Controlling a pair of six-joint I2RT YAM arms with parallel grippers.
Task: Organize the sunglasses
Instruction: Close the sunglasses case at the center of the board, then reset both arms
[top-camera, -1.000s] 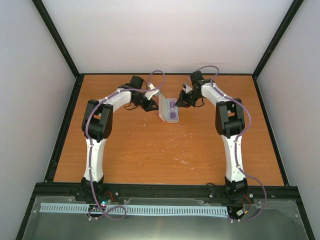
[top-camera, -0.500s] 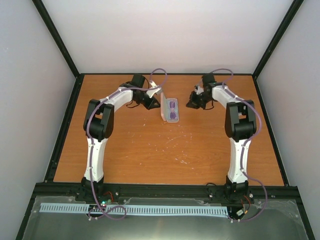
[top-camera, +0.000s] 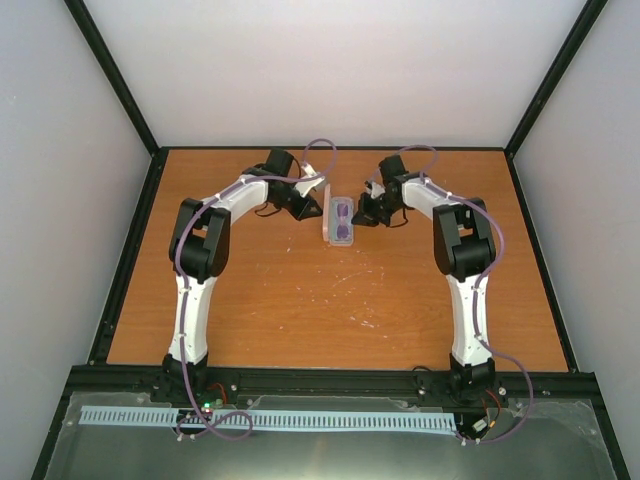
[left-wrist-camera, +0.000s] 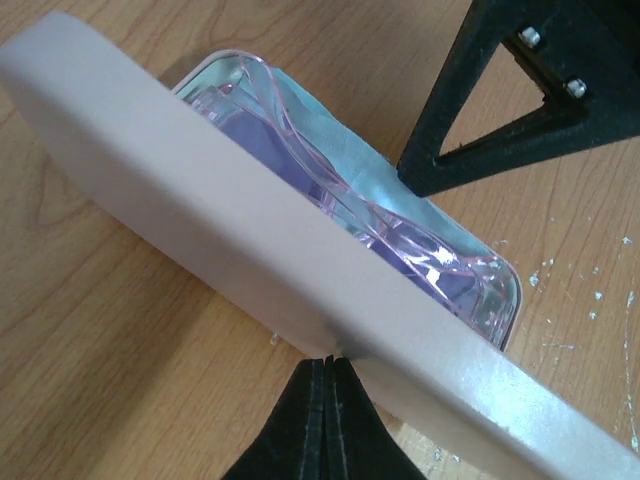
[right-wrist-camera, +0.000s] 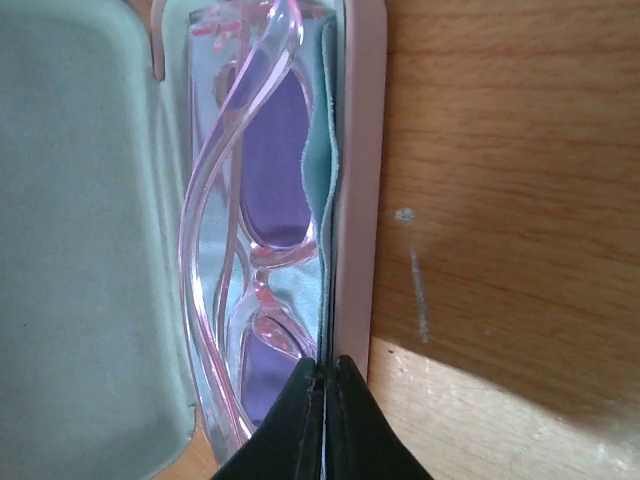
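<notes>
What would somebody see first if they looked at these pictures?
The pink sunglasses with purple lenses, lying in the open pink case at the far middle of the table. Then the left gripper at its lid and the right gripper by its right rim.

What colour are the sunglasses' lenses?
The sunglasses have purple lenses; clearest in the right wrist view.

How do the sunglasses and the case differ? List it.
The sunglasses are translucent pink with purple lenses; the case is opaque pale pink. The sunglasses are a thin frame; the case is a broad shell. The sunglasses lie inside; the case holds them and stands open. Both are pinkish and oblong.
</notes>
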